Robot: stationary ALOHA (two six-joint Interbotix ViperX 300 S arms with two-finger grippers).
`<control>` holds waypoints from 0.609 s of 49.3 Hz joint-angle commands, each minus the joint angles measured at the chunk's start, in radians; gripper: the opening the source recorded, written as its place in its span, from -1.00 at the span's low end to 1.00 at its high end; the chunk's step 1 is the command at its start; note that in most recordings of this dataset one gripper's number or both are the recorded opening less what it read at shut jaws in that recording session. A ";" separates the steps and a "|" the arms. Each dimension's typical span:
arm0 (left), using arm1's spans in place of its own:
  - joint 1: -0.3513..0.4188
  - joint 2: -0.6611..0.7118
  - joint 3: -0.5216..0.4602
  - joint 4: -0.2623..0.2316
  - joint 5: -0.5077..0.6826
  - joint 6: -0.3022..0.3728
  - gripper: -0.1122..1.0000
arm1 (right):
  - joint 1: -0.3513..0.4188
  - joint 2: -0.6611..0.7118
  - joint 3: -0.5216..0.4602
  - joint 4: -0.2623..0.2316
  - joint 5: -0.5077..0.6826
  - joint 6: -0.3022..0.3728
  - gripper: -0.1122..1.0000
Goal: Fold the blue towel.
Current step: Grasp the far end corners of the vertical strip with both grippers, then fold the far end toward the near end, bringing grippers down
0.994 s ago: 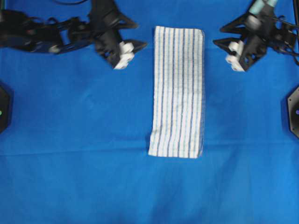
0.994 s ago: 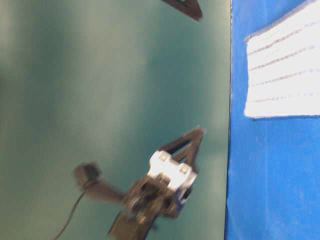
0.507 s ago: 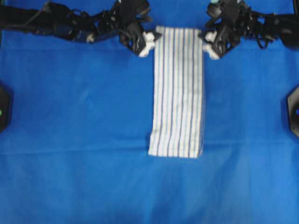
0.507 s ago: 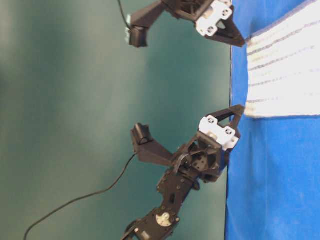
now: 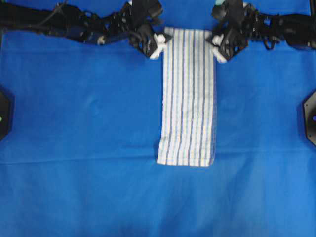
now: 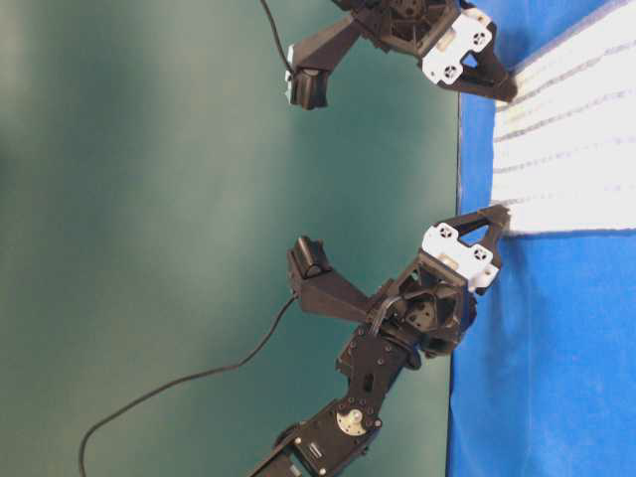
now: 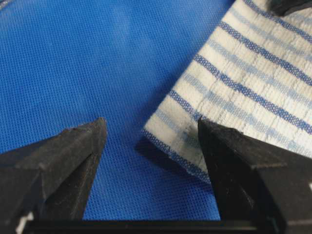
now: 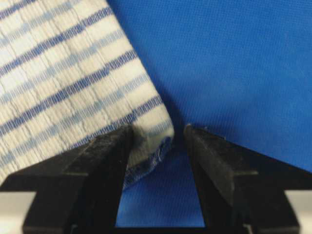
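Left gripper (image 5: 159,45) parked at one far corner of the blue towel (image 5: 188,96), jaws spread wide, corner lying between the fingers, nothing pinched yet. Right gripper (image 5: 218,49) mirrored at the other far corner, likewise gaping, straddling the hem, empty. Probably paired so to lift both corners together and carry the edge over the blue sheet (image 5: 84,123).

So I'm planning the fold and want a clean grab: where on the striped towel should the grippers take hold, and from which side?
Take the blue towel by its two far corners, one per arm. It lies flat as a long strip, so lifting that short end folds it over. The left gripper and right gripper already straddle those corners with open jaws, coming in low from the outer sides; each corner edge probably slips in there.
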 commanded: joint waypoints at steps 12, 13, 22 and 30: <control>-0.003 0.000 -0.020 0.003 0.014 0.025 0.01 | -0.003 -0.003 -0.020 -0.006 -0.003 -0.005 -0.29; -0.005 0.002 -0.020 0.003 0.014 0.032 -0.11 | -0.003 -0.003 -0.020 -0.006 -0.003 -0.005 -0.39; -0.017 0.002 -0.023 0.002 0.014 0.089 -0.75 | 0.003 -0.005 -0.017 -0.008 -0.002 -0.005 -0.65; -0.017 -0.002 -0.021 0.003 0.015 0.094 -0.75 | 0.005 -0.008 -0.015 -0.008 -0.002 0.000 -0.65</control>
